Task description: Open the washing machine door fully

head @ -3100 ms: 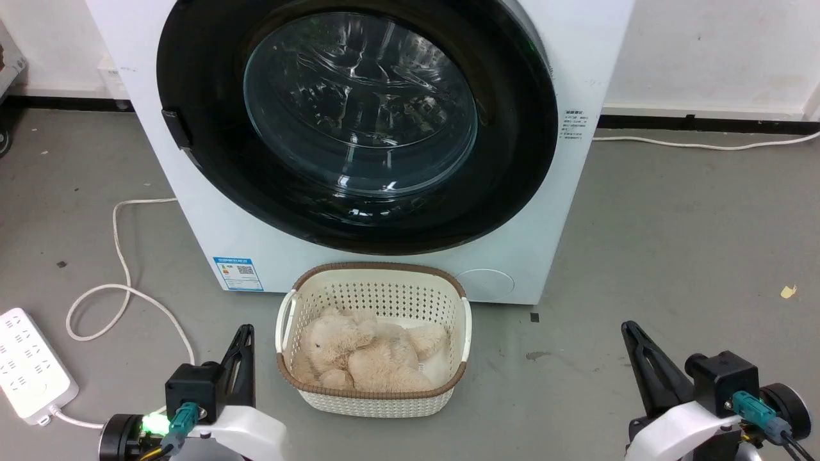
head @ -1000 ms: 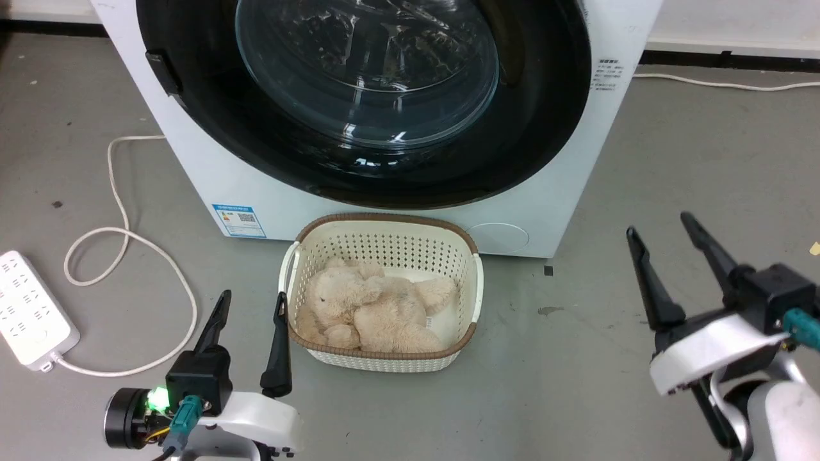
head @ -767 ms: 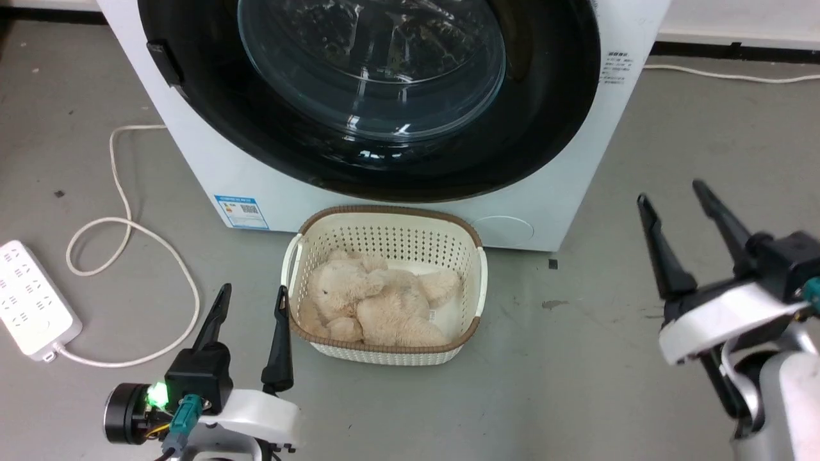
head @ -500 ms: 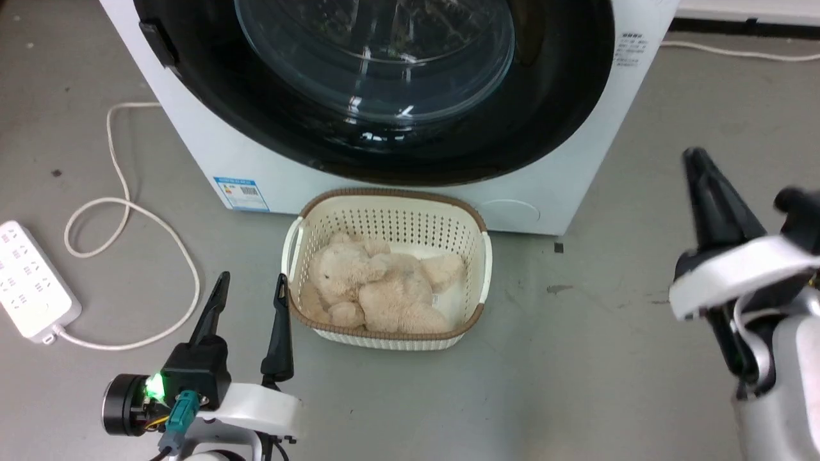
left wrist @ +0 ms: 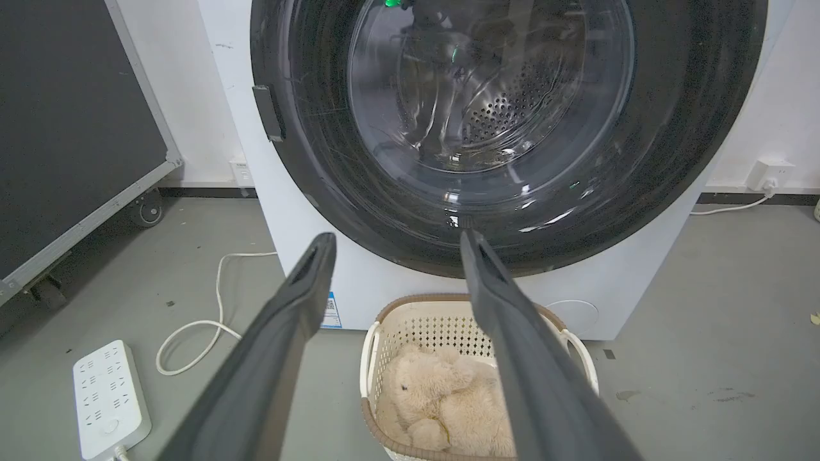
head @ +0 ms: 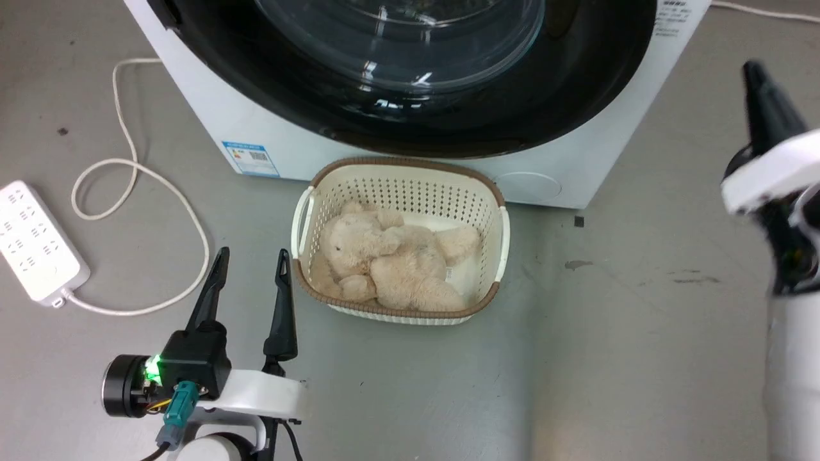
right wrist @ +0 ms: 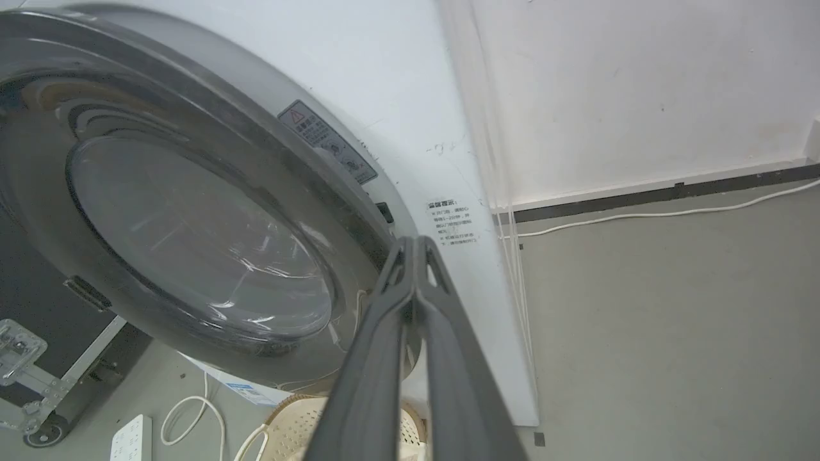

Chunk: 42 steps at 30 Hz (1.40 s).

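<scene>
The washing machine door sits slightly ajar on the washing machine; right tool, fingers pinched together, aims at its right rim, likely to hook it, while left tool hovers spread by the basket.

bare lab-like workroom: grey floor, white wall, wheeled black case

Bright even light; glare on washing machine door at 12 o'clock; right gripper motion-blurred at 2 o'clock.
</scene>
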Available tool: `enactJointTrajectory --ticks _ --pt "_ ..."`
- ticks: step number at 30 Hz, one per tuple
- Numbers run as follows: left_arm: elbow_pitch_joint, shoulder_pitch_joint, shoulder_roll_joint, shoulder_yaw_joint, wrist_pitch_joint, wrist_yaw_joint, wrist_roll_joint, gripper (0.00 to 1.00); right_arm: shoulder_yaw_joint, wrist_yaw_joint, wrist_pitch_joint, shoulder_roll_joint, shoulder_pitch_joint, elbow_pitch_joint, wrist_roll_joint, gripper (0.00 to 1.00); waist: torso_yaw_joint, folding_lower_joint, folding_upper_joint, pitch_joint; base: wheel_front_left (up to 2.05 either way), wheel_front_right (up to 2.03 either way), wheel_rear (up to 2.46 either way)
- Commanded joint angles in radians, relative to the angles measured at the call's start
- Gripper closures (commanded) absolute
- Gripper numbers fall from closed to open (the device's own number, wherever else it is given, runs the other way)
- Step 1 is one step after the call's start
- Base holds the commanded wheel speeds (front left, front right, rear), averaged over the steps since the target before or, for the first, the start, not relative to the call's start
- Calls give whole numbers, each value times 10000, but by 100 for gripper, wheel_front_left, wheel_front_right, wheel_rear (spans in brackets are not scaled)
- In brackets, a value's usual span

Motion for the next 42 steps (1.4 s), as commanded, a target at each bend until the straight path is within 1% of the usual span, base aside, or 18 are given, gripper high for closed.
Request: enactJointTrajectory --ticks 1,12,19,28,34,37,39,42 --pt "-75 -148 2 -34 -95 72 -70 0 -185 -3 132 31 -475 203 179 100 64 -1 0 98 0 0 0" --pt "-221 -357 2 -236 -325 215 -166 0 -1899 -4 2151 51 -2950 2288 922 100 395 -1 0 663 0 0 0" --pt "-342 -503 2 -323 -471 327 -199 0 -2800 -5 3498 114 -4402 3253 1504 100 589 -1 0 1042 0 0 0" --pt "-483 -643 2 -494 -659 455 -253 0 -3820 -6 4785 -10 -5922 4465 1548 100 850 -1 0 1435 0 0 0" --pt "-578 -733 2 -602 -784 525 -291 0 -4387 -6 5352 0 -6833 4982 1501 100 1005 -1 0 1699 0 0 0" --pt "-604 -765 2 -639 -825 558 -309 0 -4543 -6 5511 7 -7071 5123 1466 100 1055 -1 0 1784 0 0 0" --pt "-665 -854 2 -721 -930 627 -334 0 -4836 -6 6044 82 -7463 5436 1470 100 1128 -1 0 1984 0 0 0" --pt "-660 -859 3 -751 -972 650 -335 0 -4910 -7 6315 124 -7465 5519 1535 100 1144 -1 0 1986 0 0 0"
